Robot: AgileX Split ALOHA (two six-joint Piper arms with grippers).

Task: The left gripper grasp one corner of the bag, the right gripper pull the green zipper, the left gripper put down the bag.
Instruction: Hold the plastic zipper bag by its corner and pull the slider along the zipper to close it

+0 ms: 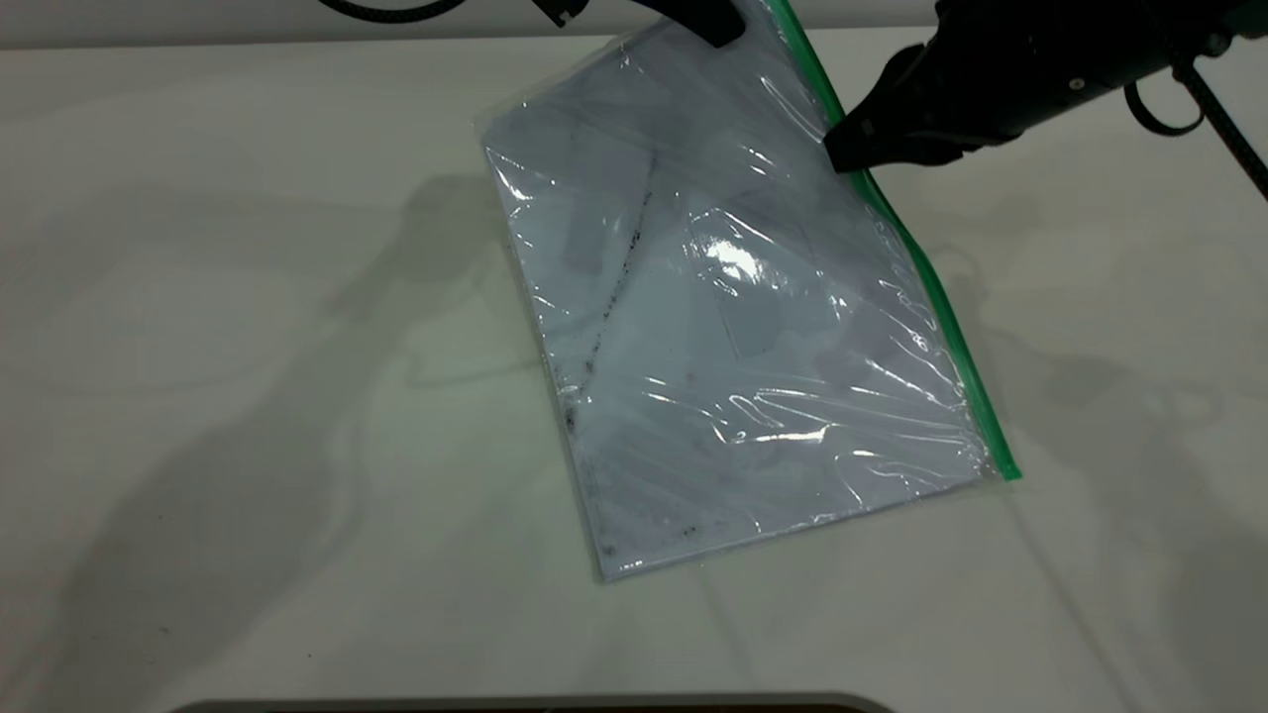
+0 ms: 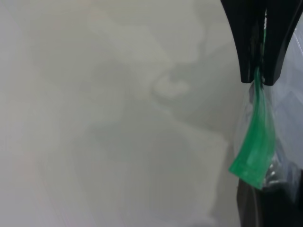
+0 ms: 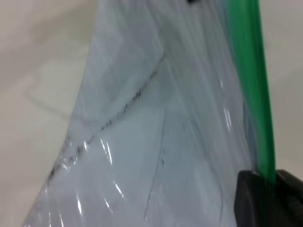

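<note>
1. While its far end is lifted at the top of the exterior view, the bag (image 1: 733, 327) slopes down to the bench (image 1: 248, 396), with its near short edge resting on the surface. Its long axis runs from the raised far corner toward the near right.
2. Along the bag's right long edge lies the green zipper (image 1: 936, 297), running straight from the upper corner down to the near right corner on the bench.
3. Only the left wrist view shows the grip at the corner (image 2: 258, 78): the left gripper (image 2: 259, 71) has its fingers (image 2: 246, 42) clenched on the green strip, whose free end curls loose beyond them. In the exterior view this gripper (image 1: 715, 25) is mostly cut off by the frame.
4. At the upper part of the green edge sits the right gripper (image 1: 860, 149), its tip touching the strip. From its own wrist view the fingers (image 3: 253, 198) are clamped around the zipper (image 3: 253, 80), one on each side; the slider tab itself cannot be made out.
5. That wrist view also shows the dark diagonal smudge line (image 3: 118, 113) and the card pocket outline on the clear plastic (image 3: 142, 156).
6. Shadows of both arms fall across the pale bench beside the bag.
</note>
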